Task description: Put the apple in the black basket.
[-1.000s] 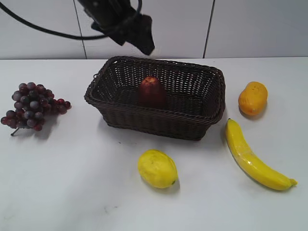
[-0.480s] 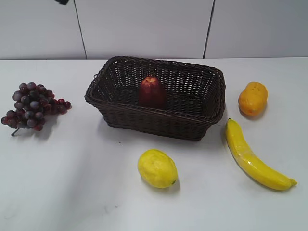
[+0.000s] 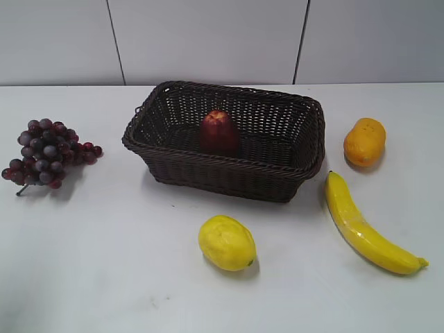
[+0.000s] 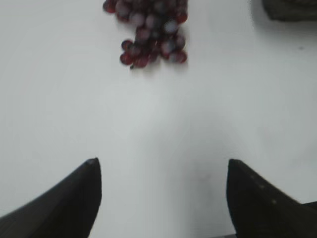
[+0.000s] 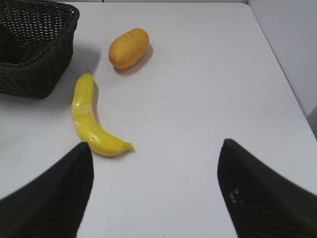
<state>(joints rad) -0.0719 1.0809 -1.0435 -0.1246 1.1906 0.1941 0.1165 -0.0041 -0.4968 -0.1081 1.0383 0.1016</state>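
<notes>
Currently the apple point(image 3: 219, 132) sits inside the black basket point(image 3: 229, 177), on the basket floor left of centre and toward the front wall, with its paler dimpled top facing up. It is the only item visible in the basket. The basket stands on the white table point(image 3: 125, 263) at mid-depth in the exterior view, its long side roughly parallel to the front edge.

Around the basket, all on the table and apart from it: a bunch of grapes point(image 3: 45, 152) well to the left; a lemon point(image 3: 226, 242) in front, near the middle; a banana point(image 3: 364, 225) to the front right, its dark tip pointing toward the basket's right end; an orange-yellow fruit point(image 3: 364, 141) to the right, just beyond the banana's tip.

Neither arm appears in the exterior view.

Left gripper point(image 4: 161, 168): fingers spread wide with bare table between them, holding nothing. The grapes lie ahead of it at the top of the left wrist view, and a basket corner shows at the upper right.

Right gripper point(image 5: 156, 153): fingers likewise spread wide and holding nothing, above bare table. The banana lies just ahead of its left finger, with the orange-yellow fruit farther off and the basket's end at the upper left.
</notes>
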